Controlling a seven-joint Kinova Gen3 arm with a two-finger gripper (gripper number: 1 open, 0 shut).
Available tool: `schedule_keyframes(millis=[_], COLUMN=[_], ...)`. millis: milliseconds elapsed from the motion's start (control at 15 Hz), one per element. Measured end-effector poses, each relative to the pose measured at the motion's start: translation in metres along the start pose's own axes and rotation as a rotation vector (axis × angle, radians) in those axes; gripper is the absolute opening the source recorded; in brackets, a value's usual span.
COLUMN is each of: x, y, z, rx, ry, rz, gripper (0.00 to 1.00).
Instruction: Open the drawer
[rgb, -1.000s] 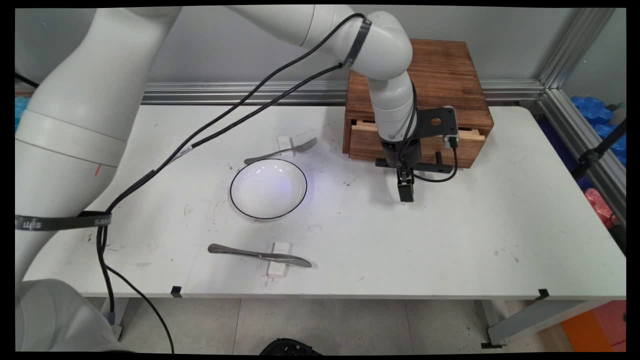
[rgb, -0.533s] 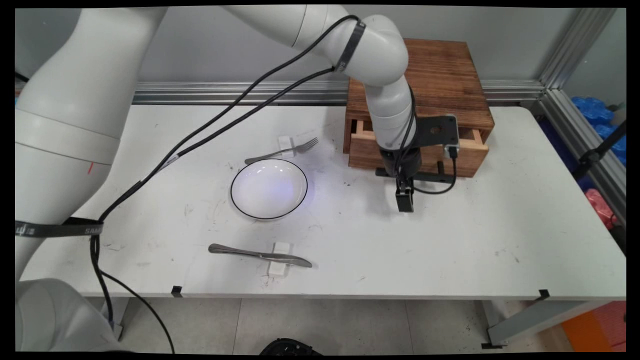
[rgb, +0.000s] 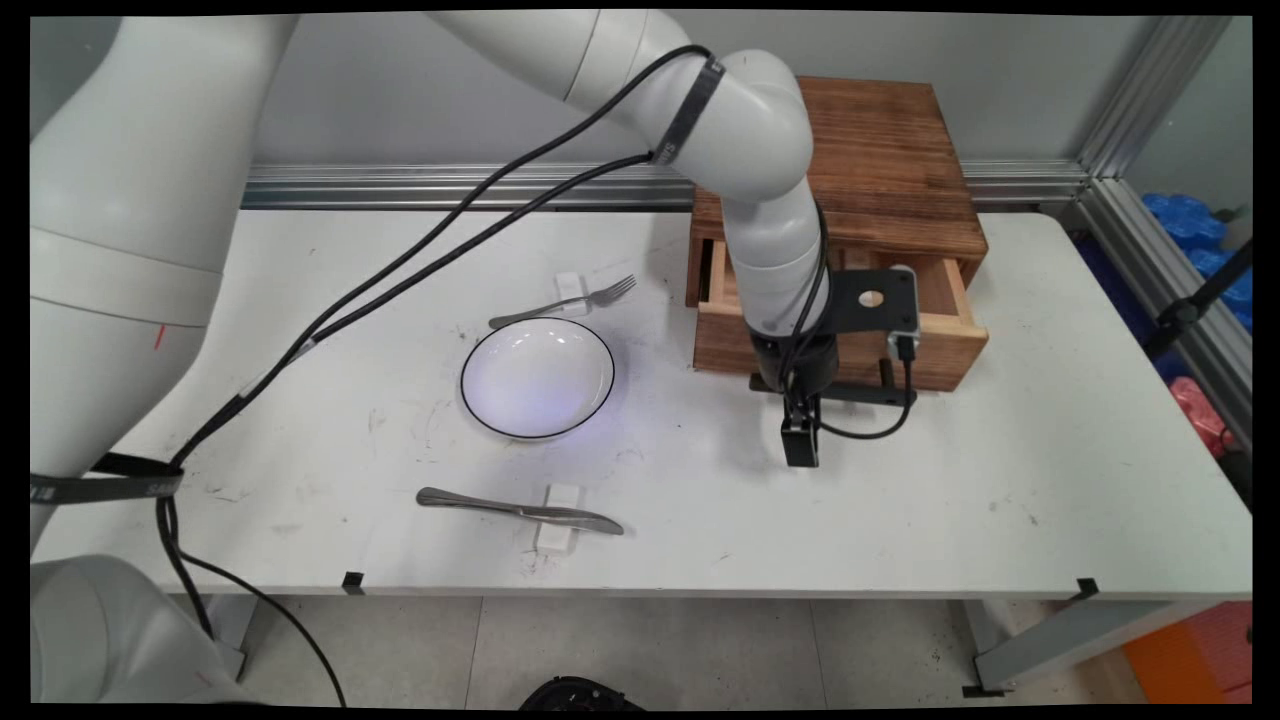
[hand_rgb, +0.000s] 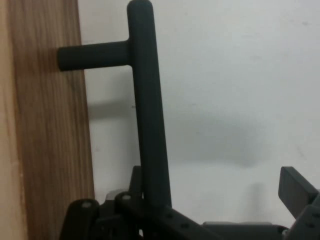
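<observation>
A wooden box (rgb: 870, 150) stands at the table's back right, and its drawer (rgb: 930, 345) is pulled partly out. The drawer's black bar handle (rgb: 860, 393) runs along its front. My gripper (rgb: 800, 442) hangs at the left end of that handle, pointing down at the table. In the hand view the handle (hand_rgb: 147, 115) runs up the picture beside the drawer front (hand_rgb: 50, 125), between the fingers of my gripper (hand_rgb: 216, 182). One finger (hand_rgb: 136, 176) sits close against the bar; the other finger (hand_rgb: 296, 187) stands well apart from it, so the gripper is open around the handle.
A white plate with a black rim (rgb: 537, 378) lies mid-table. A fork (rgb: 565, 303) rests on a small white block behind it. A knife (rgb: 518, 511) rests on another white block (rgb: 558, 532) near the front edge. Black cables hang from the arm over the table's left.
The gripper has moved toward the table's near side, and the drawer has come further out of the box with it.
</observation>
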Motion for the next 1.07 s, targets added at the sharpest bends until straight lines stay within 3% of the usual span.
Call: schedule_keyframes(millis=[467, 1067], x=[0.004, 0.005], y=[0.037, 0.082], z=[-0.007, -0.016], rx=[-0.025, -0.021], ry=[-0.009, -0.040], rz=[-0.002, -0.008], gripper=[1.00, 1.00])
